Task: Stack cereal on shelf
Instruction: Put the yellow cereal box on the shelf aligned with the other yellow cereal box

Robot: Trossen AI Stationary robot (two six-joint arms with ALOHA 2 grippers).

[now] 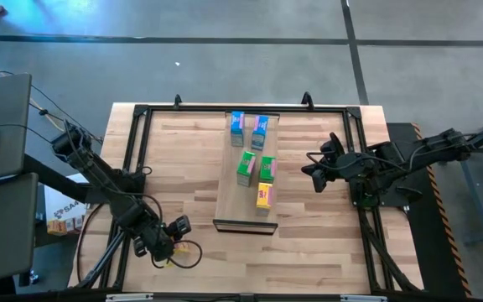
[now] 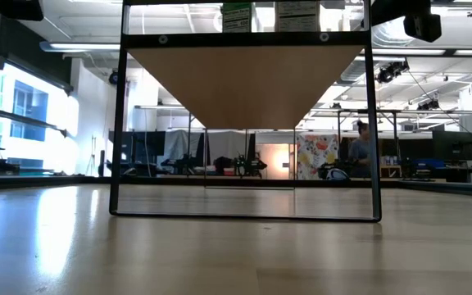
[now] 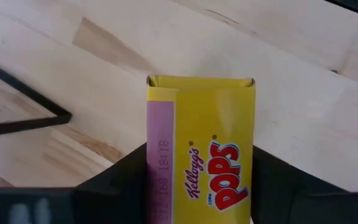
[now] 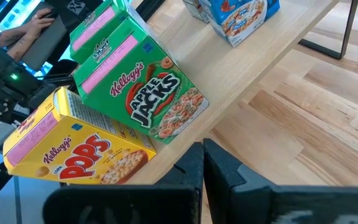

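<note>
Holding a yellow box at the table's near left

Looking straight down, the butcher-block table point(image 1: 199, 252) carries a black frame point(image 1: 141, 110) around its edge and stands on a grey floor. A pale shelf point(image 1: 229, 205) lies in the middle of it. Five cereal boxes stand on the shelf: two blue boxes point(image 1: 237, 122) side by side at the far end, two green boxes point(image 1: 246, 167) just nearer, and one yellow box point(image 1: 264, 196) nearest. The left gripper point(image 1: 183, 245) is low at the near left of the table with a sixth box, also yellow point(image 1: 188, 247), in its jaws. The right gripper point(image 1: 315, 170) waits just right of the shelf.

From table height, the underside of the shelf fills the upper middle, carried on the black frame. A large workshop lies behind, with a person point(image 2: 360, 145) at a desk.

The left wrist camera shows the jaws pinching the yellow box point(image 3: 201, 155) by its sides, above bare table.

The right wrist camera shows its jaws pressed together, near the yellow and green boxes, with the blue ones farther along the shelf point(image 4: 278, 37).
</note>
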